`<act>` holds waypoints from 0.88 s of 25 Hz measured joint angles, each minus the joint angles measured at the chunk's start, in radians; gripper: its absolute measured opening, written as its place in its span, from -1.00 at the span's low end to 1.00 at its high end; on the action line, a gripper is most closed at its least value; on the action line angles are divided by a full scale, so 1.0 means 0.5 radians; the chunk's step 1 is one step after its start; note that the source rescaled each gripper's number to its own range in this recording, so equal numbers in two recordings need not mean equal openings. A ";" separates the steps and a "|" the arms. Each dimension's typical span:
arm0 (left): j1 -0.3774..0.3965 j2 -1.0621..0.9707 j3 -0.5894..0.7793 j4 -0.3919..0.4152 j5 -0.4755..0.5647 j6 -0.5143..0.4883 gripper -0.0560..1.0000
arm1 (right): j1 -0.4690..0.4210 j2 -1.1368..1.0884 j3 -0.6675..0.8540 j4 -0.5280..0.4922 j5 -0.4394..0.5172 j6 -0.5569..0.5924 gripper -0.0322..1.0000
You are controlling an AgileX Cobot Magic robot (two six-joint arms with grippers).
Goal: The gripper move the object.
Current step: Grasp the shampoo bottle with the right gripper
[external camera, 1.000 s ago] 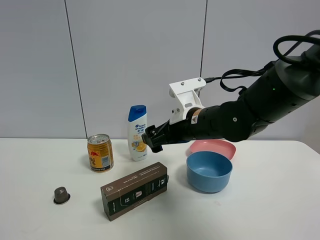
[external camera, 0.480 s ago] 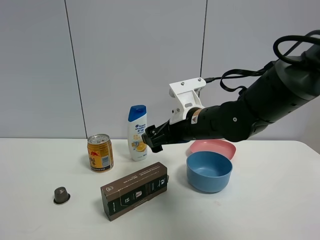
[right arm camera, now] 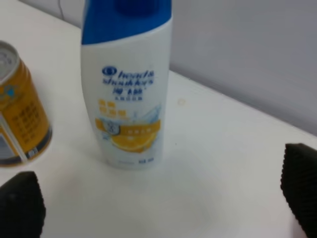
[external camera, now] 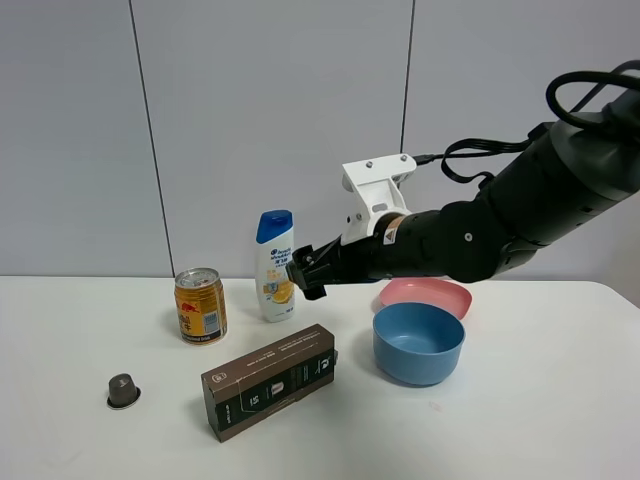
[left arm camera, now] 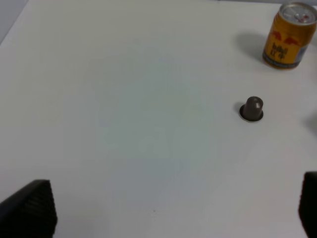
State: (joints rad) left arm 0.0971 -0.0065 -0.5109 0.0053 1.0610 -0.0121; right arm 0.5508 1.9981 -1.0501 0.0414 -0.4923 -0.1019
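The white shampoo bottle (external camera: 274,265) with a blue cap and yellow-orange label stands upright at the back of the table. My right gripper (external camera: 306,272) hovers just to its right, a little above the table, not touching it. In the right wrist view the bottle (right arm camera: 128,94) stands ahead of the open right gripper (right arm camera: 163,203), whose black fingertips (right arm camera: 20,208) are spread wide and hold nothing. My left gripper (left arm camera: 166,213) is open and empty over bare table, and it does not show in the exterior view.
A gold-and-red can (external camera: 200,305) stands left of the bottle. A dark brown box (external camera: 270,380) lies in front. A small dark capsule (external camera: 123,390) sits at the front left. A blue bowl (external camera: 418,342) and a pink bowl (external camera: 425,295) are under the right arm.
My right gripper has shifted very slightly beside the bottle. Nothing else has moved.
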 joint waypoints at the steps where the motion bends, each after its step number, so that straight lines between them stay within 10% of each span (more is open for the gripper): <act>1: 0.000 0.000 0.000 0.000 0.000 0.000 1.00 | 0.000 0.000 0.000 0.000 -0.023 0.000 0.79; 22: 0.000 0.000 0.000 0.000 0.000 0.000 1.00 | 0.000 0.000 0.000 0.002 -0.050 -0.056 0.68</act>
State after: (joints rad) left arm 0.0971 -0.0065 -0.5109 0.0053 1.0610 -0.0121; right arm 0.5508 1.9981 -1.0501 0.0422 -0.5174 -0.1297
